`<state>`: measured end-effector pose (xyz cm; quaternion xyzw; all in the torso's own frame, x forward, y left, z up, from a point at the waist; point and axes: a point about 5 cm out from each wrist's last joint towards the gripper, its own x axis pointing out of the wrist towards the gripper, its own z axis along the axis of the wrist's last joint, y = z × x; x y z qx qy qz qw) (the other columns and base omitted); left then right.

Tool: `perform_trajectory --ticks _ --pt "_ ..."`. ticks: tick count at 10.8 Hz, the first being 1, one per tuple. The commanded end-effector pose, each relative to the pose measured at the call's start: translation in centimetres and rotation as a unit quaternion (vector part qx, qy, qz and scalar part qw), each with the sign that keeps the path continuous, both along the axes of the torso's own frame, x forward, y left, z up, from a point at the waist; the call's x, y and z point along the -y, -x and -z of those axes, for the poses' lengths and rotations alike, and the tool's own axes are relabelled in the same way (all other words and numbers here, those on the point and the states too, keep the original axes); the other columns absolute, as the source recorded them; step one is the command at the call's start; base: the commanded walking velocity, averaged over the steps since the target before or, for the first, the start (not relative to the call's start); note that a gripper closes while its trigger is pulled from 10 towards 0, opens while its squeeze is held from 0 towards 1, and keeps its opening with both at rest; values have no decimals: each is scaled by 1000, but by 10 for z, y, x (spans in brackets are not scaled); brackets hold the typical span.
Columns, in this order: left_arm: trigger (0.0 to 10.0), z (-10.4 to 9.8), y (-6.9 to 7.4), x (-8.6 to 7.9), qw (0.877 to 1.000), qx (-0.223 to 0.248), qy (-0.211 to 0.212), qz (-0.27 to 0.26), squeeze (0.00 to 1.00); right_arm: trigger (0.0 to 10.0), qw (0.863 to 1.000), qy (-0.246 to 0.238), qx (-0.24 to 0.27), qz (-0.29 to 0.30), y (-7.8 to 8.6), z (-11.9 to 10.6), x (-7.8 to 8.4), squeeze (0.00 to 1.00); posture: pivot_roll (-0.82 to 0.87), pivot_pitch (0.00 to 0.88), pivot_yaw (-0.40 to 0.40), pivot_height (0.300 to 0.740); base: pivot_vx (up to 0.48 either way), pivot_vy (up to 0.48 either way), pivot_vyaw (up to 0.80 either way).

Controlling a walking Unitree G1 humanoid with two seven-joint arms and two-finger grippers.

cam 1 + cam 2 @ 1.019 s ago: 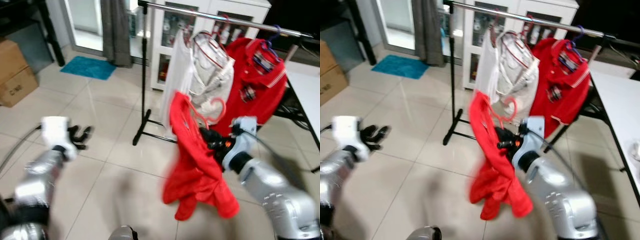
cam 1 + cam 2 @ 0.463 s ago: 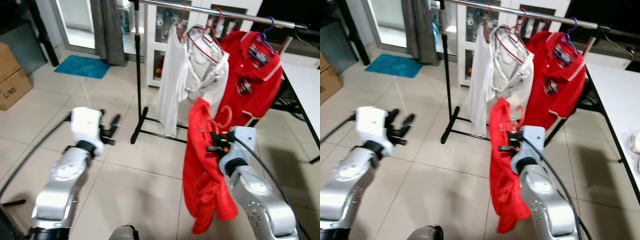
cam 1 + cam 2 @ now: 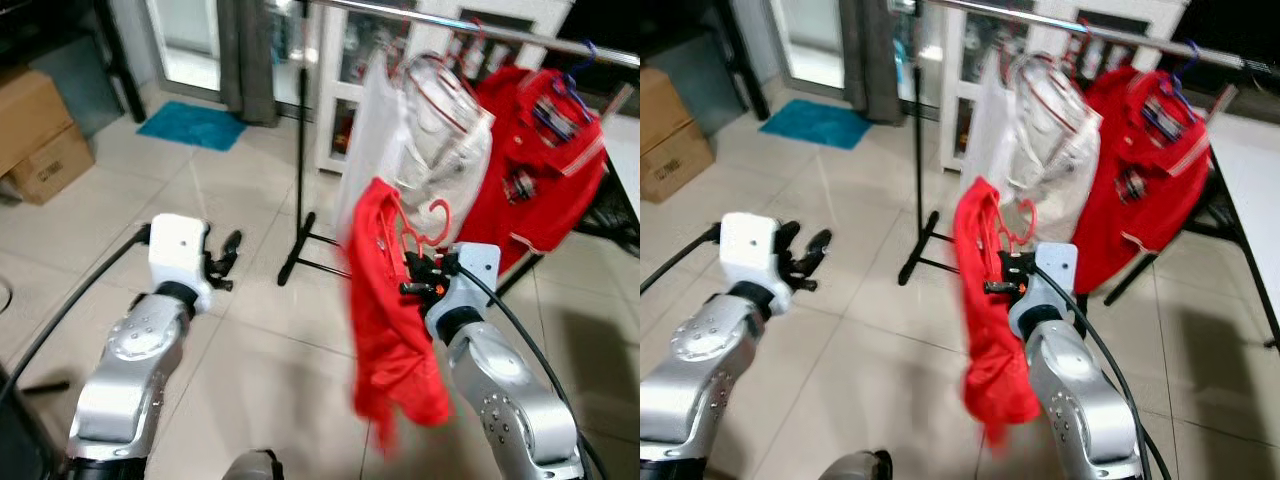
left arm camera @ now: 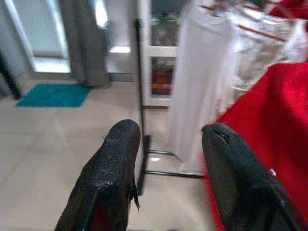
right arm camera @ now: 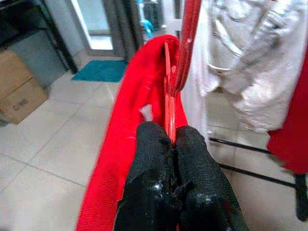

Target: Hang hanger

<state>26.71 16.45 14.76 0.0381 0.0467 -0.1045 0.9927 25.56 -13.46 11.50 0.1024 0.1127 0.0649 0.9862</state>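
My right gripper (image 3: 412, 275) is shut on a red hanger (image 3: 420, 226) that carries a red garment (image 3: 385, 330). The garment hangs down in front of my right arm, below and in front of the clothes rail (image 3: 470, 25). In the right wrist view the two fingers (image 5: 192, 166) pinch the hanger's thin red bar (image 5: 167, 101), with the red cloth (image 5: 120, 139) draped to one side. My left gripper (image 3: 227, 262) is held out low on the left, open and empty, well apart from the rack; its fingers (image 4: 118, 163) stand spread.
On the rail hang a white garment (image 3: 365, 140), a pale shirt on a red hanger (image 3: 445, 140) and a red polo (image 3: 540, 170). The rack's black post (image 3: 300, 150) stands on the tiled floor. Cardboard boxes (image 3: 40, 135), a teal mat (image 3: 195, 125) and a white table edge (image 3: 1250, 170) lie around.
The whole picture has shifted, so the camera has moved. My right gripper still holds the hanger with the red garment, now nearer the white garment. The left gripper stays open.
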Motion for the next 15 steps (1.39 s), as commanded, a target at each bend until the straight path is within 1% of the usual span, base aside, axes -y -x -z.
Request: perform_trajectory --ticks 1,2,3,4,5,6,8,9,10,11,12,13,15 --pt "10000 -1 1 1 1000 -4 -4 3 0 10000 1000 -4 10 5 -1 -4 2 0 74 68 -24 740 304 0 0" --pt "10000 1 2 2 1000 -9 -4 4 0 10000 1000 2 23 -7 -1 -8 2 0 70 67 -23 740 304 0 0" --pt "10000 2 1 4 1000 -12 0 5 0 10000 1000 -11 26 -6 -1 -9 3 0 69 66 -25 740 315 0 469" --pt "10000 1 1 4 1000 -12 2 5 0 10000 999 -21 26 0 -2 -10 4 0 68 67 -26 740 315 0 800" --pt "10000 1 1 4 1000 -12 2 5 0 10000 999 -14 28 4 -3 -10 5 0 68 67 -27 740 315 0 800" --pt "10000 1 2 5 1000 -13 1 5 0 10000 1000 -12 23 12 -3 -9 6 0 66 66 -30 740 322 0 0" --pt "10000 3 4 4 1000 -17 -5 5 0 10000 1000 -17 21 4 -3 -10 3 0 67 67 -32 740 322 0 0" --pt "10000 3 4 4 1000 -16 -7 6 0 10000 999 -16 33 1 -4 -13 3 0 66 68 -34 740 326 0 0" --pt "10000 2 4 4 1000 -14 -7 5 0 10000 999 -8 39 1 -4 -14 3 0 65 68 -35 740 337 0 0" --pt "10000 0 2 5 1000 -10 -2 4 0 10000 999 15 42 -5 -4 -14 3 0 64 65 -37 740 364 0 0" --pt "10000 -1 2 5 1000 -9 -1 3 0 10000 999 21 44 -2 -4 -14 3 0 64 65 -38 740 368 0 0" --pt "10000 -1 2 5 1000 -8 -1 2 0 10000 999 20 44 -3 -5 -14 3 0 64 67 -41 740 375 0 575" --pt "10000 -1 3 4 1000 -9 -1 1 0 10000 999 19 44 8 -5 -12 4 0 66 71 -44 740 377 0 0"
